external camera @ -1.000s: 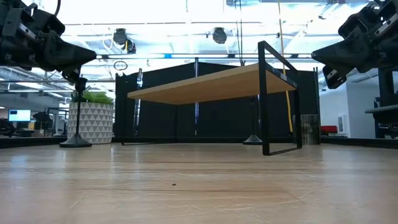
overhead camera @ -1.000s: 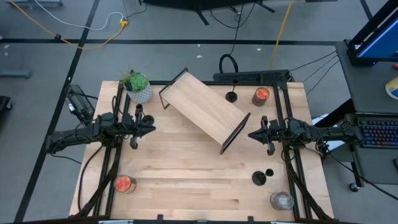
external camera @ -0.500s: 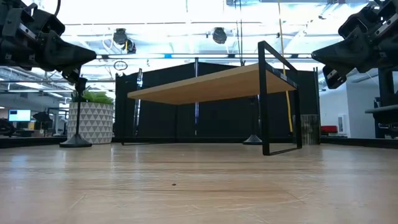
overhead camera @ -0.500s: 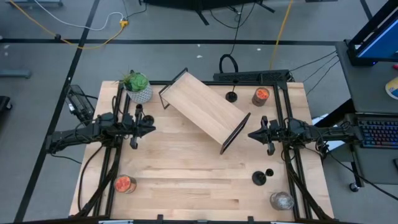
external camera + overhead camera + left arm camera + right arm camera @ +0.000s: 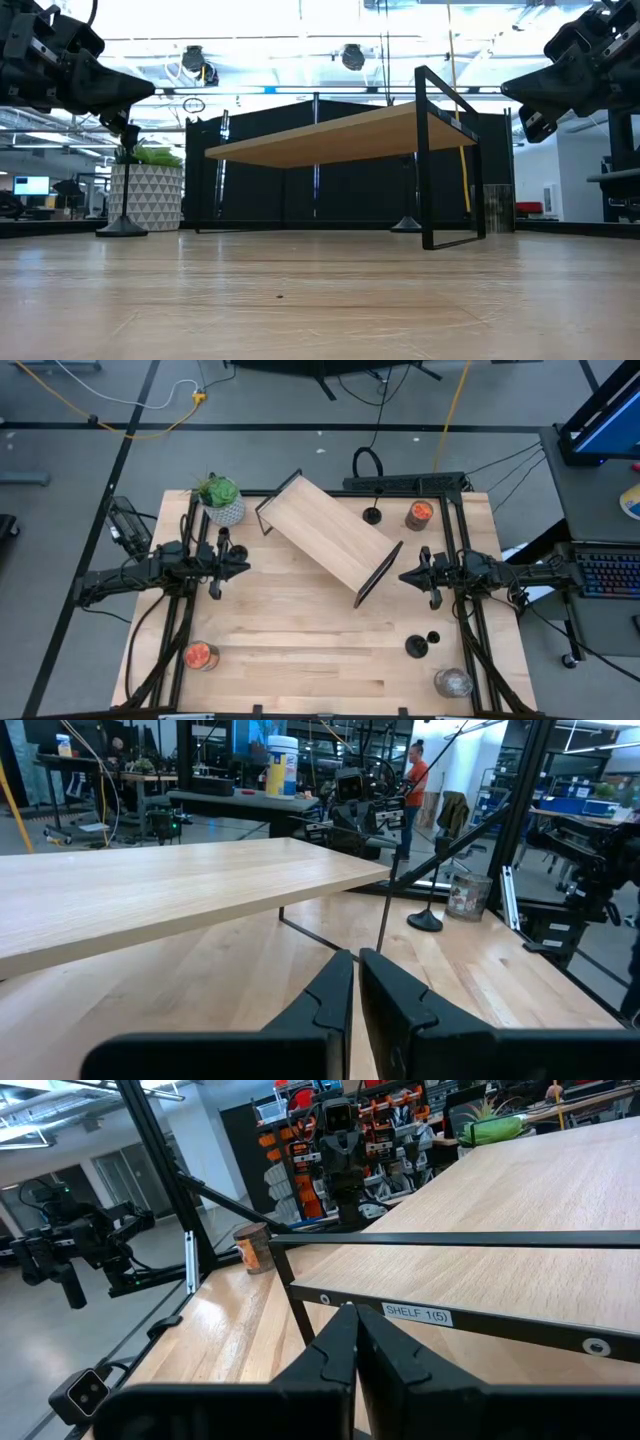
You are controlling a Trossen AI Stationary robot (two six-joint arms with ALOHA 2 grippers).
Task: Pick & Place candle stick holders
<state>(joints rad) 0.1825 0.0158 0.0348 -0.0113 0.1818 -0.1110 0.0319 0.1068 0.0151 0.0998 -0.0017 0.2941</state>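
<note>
On table: potted plant (image 5: 221, 499) | glass jar (image 5: 453, 682) contents unclear | both end effectors closed, empty

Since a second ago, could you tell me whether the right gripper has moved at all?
No. In the high view the right gripper sits at the same spot beside the wooden shelf's black end frame as before, shut and empty.

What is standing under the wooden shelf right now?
Nothing: the low view shows bare table under the shelf. The candle holder stands behind it.
</note>
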